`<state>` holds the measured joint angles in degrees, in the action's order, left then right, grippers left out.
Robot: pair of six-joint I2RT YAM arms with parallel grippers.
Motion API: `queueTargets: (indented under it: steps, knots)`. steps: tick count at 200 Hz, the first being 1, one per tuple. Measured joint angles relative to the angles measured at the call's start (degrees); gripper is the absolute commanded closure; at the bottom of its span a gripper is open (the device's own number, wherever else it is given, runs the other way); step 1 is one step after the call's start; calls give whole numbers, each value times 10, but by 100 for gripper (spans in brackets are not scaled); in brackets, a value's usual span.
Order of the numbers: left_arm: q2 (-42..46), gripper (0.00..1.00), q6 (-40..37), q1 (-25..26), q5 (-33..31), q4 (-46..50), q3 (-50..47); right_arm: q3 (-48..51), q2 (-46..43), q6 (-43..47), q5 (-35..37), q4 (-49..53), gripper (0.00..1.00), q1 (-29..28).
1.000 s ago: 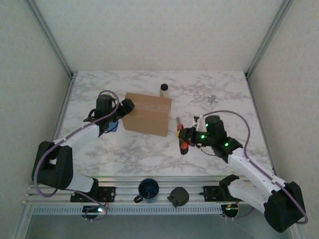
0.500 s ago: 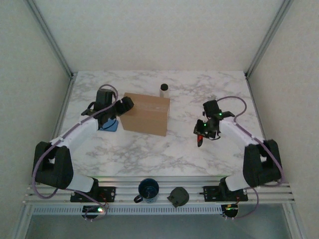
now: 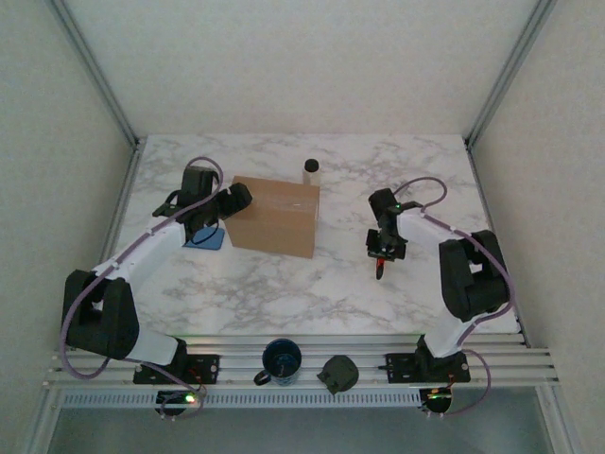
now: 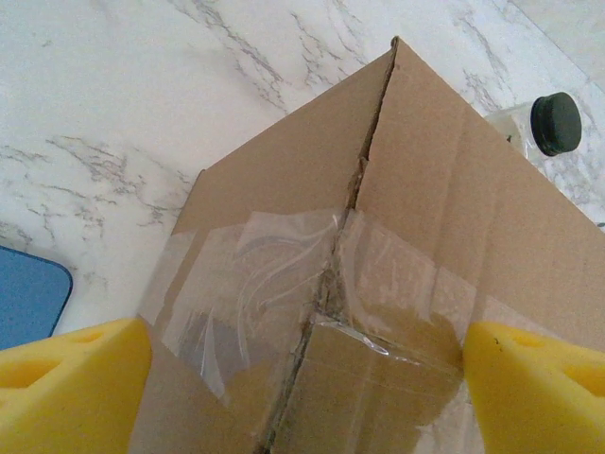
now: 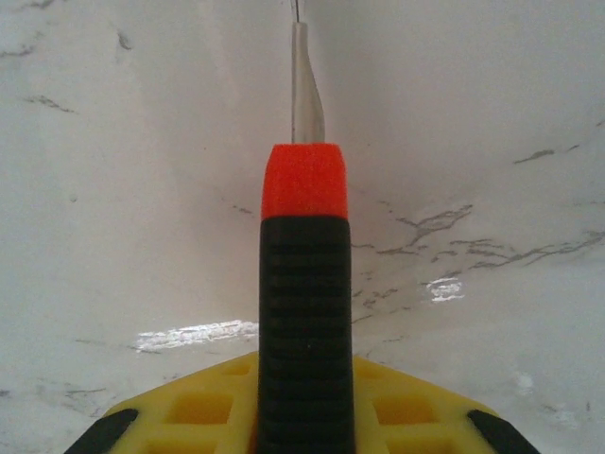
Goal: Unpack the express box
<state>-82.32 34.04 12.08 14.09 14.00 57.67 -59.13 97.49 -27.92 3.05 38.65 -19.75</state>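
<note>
Top: box [image 3: 274, 216] left of worktop [image 3: 284, 293] centre, bottle [image 3: 310, 170] just behind it, blue pad [image 3: 206, 238] at its left end, cup [image 3: 281, 360] on near rail [image 3: 378, 352], open marble right of box up to knife [image 3: 380, 268] | Left wrist: left gripper [image 4: 302, 378] spread wide astride box's taped end, bottle cap beyond | Right wrist: right gripper [image 5: 304, 416] clamps knife handle, blade pointing away

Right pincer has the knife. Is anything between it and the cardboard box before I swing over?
Nothing visible. Only bare marble table lies between the right pincer, shut on the black-and-red-handled utility knife, and the plain brown cardboard express box.
</note>
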Motion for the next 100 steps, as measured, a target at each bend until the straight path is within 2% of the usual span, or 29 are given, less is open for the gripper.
queueTargets:
  steps: [53,100]
  knots:
    - [2,15,-3,0,2,0,0,-7,31,-13,8,4,100,-12]
    - [5,15,-9,0,2,2,3,-7,31,-23,14,5,79,-16]
